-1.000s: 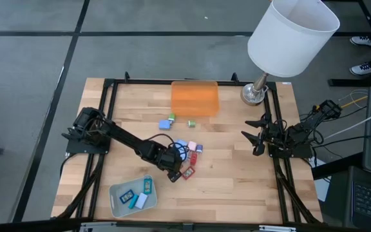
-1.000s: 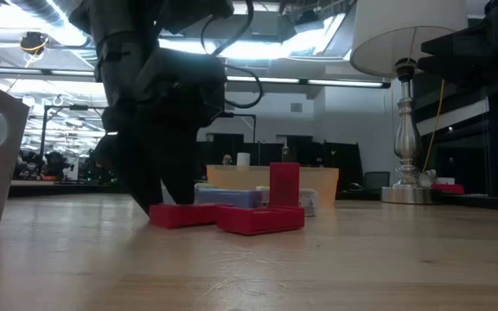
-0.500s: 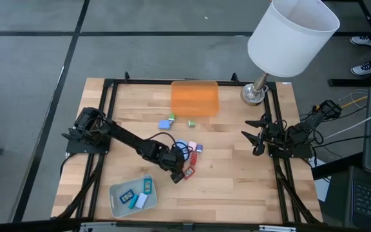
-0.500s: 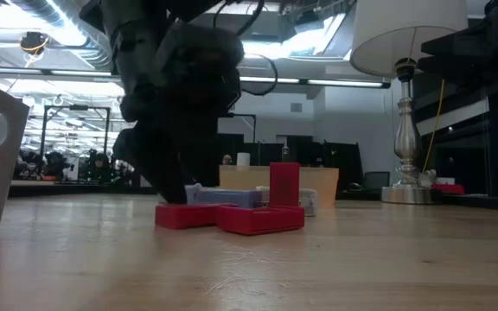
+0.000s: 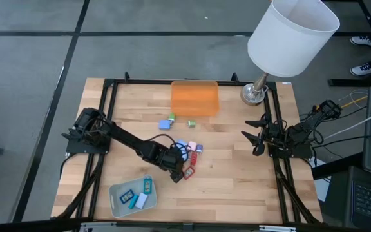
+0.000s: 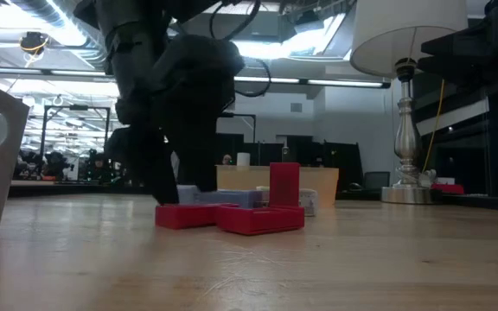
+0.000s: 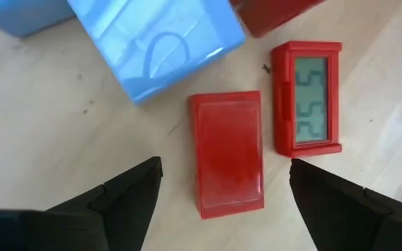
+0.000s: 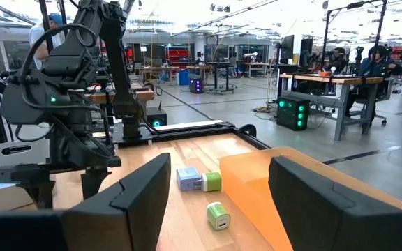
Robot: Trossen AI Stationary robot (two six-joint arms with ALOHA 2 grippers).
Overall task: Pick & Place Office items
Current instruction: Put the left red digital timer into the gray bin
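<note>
Bright, even light (backlit low view)

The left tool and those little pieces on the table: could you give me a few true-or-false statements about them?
1. The left tool stands open over a plain red piece. True.
2. A red piece with a display lies beside the plain one. True.
3. The orange tray holds several pieces. False: none shows in it.
4. The grey tray is bare. False: a few pieces lie in it.
5. The right tool holds a green block. False: it waits open at the table's right side, holding nothing.
</note>
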